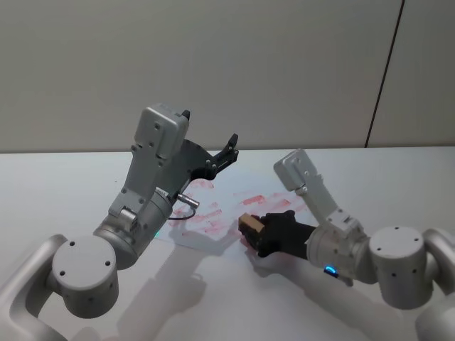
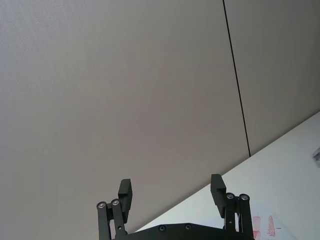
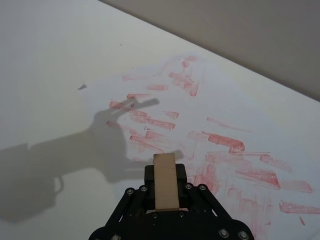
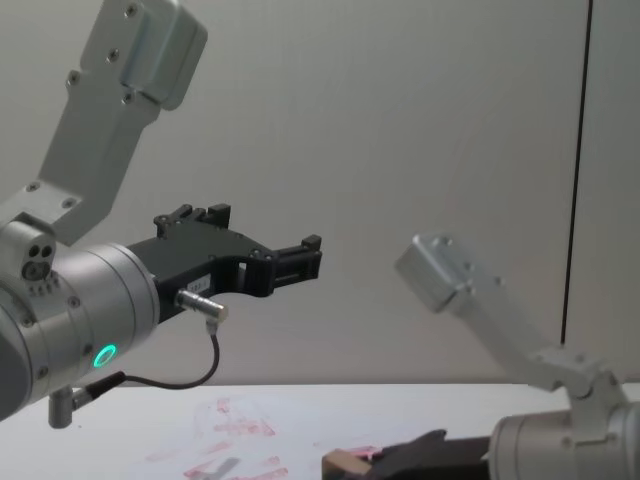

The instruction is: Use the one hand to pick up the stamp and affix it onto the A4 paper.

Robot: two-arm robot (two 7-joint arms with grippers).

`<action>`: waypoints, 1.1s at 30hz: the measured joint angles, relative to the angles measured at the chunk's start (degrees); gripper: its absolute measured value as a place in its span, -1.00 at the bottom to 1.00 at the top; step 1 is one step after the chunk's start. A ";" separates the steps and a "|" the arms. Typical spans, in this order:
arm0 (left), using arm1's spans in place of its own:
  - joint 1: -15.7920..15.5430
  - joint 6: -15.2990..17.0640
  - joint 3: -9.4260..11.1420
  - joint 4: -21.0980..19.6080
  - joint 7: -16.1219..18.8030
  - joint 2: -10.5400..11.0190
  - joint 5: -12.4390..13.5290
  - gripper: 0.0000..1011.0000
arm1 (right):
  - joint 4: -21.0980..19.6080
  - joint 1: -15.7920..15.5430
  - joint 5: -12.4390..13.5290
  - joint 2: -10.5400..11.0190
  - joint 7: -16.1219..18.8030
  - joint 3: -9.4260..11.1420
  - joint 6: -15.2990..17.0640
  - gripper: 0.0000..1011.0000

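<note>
**A:** State of the right gripper?

**B:** The right gripper (image 1: 256,229) sits low at the lower centre of the head view. Its black fingers (image 3: 181,172) are clamped on the two sides of the stamp (image 3: 165,182). The stamp is a light-brown block that projects forward past the fingertips.

**A:** Position of the stamp relative to the paper?

**B:** In the head view the stamp is at the near part of the paper (image 1: 202,229). In the right wrist view its free end points over the sheet at the bottom centre of the frame, with red imprints (image 3: 227,142) spread above and to the right of it. Whether the stamp touches the sheet cannot be determined.

**A:** The paper itself?

**B:** It lies flat on the white table (image 1: 64,177), at the centre of the head view between the two arms.

**A:** State of the left gripper?

**B:** The left gripper (image 2: 171,186) is raised well above the table, in the upper centre of the head view. Its jaws are spread apart and hold nothing. They face the grey wall (image 2: 125,90). In the chest view a green light (image 4: 104,355) glows on its wrist at the left edge.
</note>
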 joint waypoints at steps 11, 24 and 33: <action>0.00 0.00 0.00 0.00 0.00 0.00 0.00 0.98 | 2.87 0.77 -0.52 -1.16 -1.51 -0.85 1.66 -0.57; 0.00 0.00 0.00 0.00 -0.01 0.00 0.00 0.98 | 3.93 0.98 0.04 -1.50 -2.83 -1.02 2.06 -0.57; 0.00 0.00 0.00 0.00 -0.01 0.00 0.00 0.98 | 1.28 0.83 2.97 -1.23 -3.53 -0.25 1.90 -0.57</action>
